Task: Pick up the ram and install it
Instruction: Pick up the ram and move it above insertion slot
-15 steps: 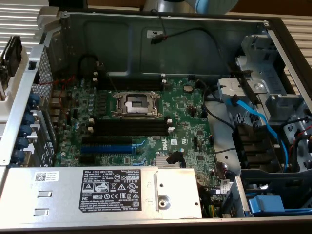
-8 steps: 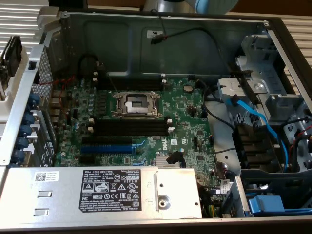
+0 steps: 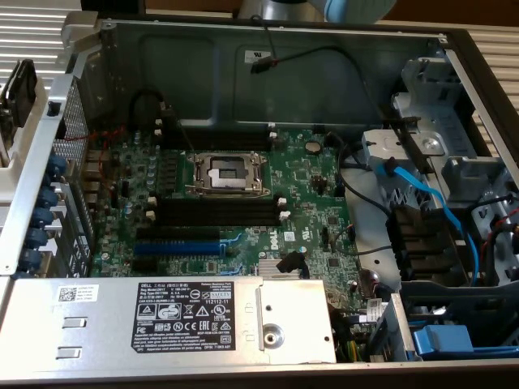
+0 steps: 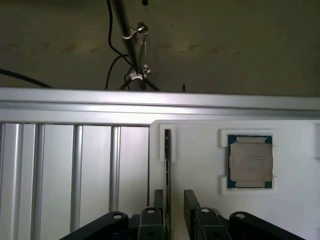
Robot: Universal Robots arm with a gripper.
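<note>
Pincer [image 4: 174, 193]: apart, with one black finger [image 4: 159, 210] on each side of the ram and nothing clamped.
Ram [image 4: 167, 150]: stands on its edge in a narrow groove of the white holder [image 4: 200, 170] and runs in between the two fingers.
Gap at the ram: one finger is just beside the stick; a strip of white holder shows between the stick and the other finger.
Holder neighbours: a processor chip [image 4: 250, 161] sits in its own square pocket, well apart from the groove.
Holder edge: it butts against an aluminium rail [image 4: 150, 105] and adjoins the slatted table [image 4: 60, 170].
Memory slots [image 3: 215, 212]: long, black, side by side on the motherboard [image 3: 312, 211], between the processor socket [image 3: 227, 173] and the blue expansion slot [image 3: 178, 245].
Room around the slots: the power supply [image 3: 203, 320] borders the board on the near side, and blue cables [image 3: 422, 194] crowd the exterior view's right.
</note>
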